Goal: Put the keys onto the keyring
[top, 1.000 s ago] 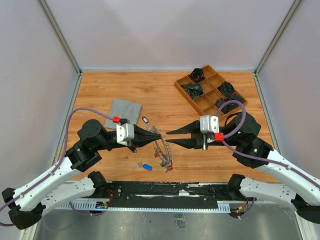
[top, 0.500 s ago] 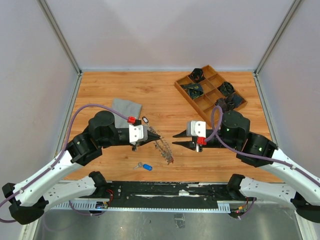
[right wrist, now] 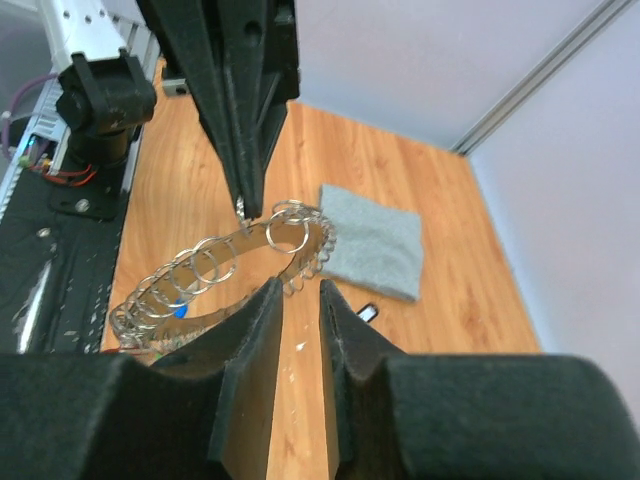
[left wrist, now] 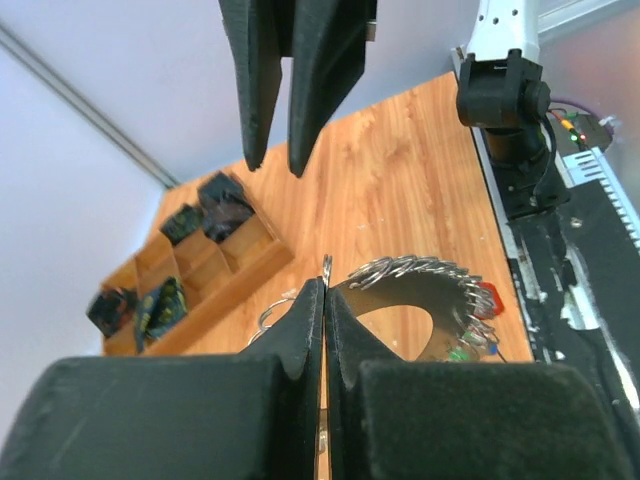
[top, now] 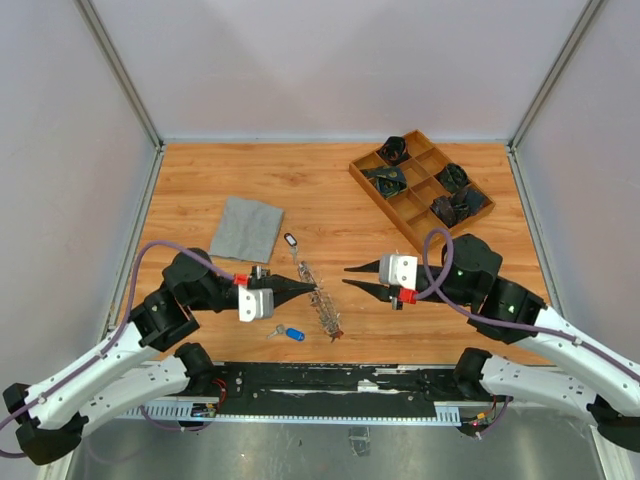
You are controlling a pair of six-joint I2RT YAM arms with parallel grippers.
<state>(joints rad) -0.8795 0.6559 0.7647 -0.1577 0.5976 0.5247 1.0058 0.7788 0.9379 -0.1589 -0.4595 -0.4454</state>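
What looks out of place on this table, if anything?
Two keys lie loose, apart from the crowded keyring: a blue-tagged key near the front edge and another tagged key beside the grey cloth. The keyring itself sits tilted, one end pinched by the left claw.

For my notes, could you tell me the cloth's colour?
Grey; the cloth shows best from the top external view.

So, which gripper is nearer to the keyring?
Left. The left gripper pinches the keyring at its edge; the right gripper is open just to the ring's right, not touching it.
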